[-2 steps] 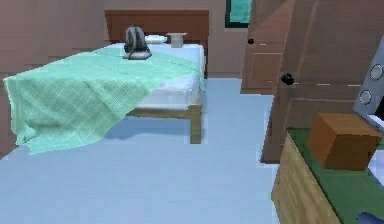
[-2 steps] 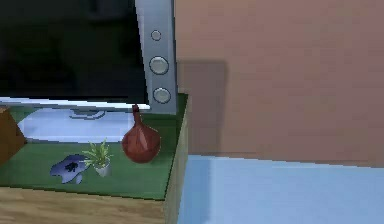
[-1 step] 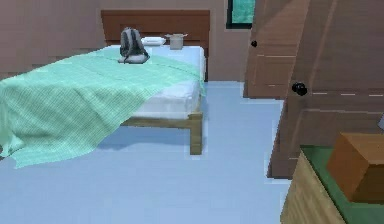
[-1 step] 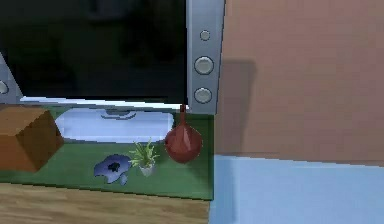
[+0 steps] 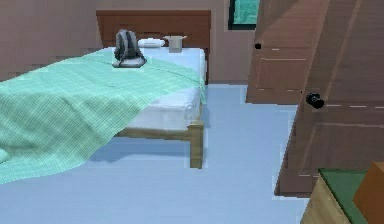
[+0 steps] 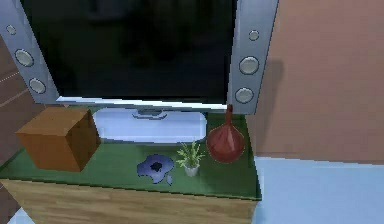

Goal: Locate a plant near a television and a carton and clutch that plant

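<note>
Green-topped wooden cabinet (image 6: pixel 100 182) under spiky potted plant (image 6: pixel 190 158), boxy brown carton (image 6: pixel 58 138), glossy television (image 6: pixel 130 50); hand state untellable

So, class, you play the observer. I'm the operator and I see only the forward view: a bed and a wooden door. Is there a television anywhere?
Observer: Yes. In the arm side view a large television stands on a green-topped cabinet.
Operator: Any plant near it?
Observer: A small potted plant stands in front of the screen, toward the cabinet's front edge.
Operator: And the carton?
Observer: A brown box sits on the same top at that view's left, apart from the plant.
</note>
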You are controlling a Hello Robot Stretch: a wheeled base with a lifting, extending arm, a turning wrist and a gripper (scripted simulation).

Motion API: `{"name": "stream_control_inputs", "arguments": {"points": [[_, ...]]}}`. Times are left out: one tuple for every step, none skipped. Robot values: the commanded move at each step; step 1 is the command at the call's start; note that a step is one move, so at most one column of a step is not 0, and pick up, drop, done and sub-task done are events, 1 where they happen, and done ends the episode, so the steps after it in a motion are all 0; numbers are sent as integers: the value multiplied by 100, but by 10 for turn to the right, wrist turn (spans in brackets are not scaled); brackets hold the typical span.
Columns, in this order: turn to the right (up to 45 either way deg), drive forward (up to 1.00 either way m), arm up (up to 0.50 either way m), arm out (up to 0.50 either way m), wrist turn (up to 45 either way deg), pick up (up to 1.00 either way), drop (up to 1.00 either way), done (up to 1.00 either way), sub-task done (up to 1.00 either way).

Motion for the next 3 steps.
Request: {"name": "stream_control_inputs", "arguments": {"points": [[0,0,50,0,0,0,0,0,0],[0,0,28,0,0,0,0,0,0],[0,0,0,32,0,0,0,0,0]]}}
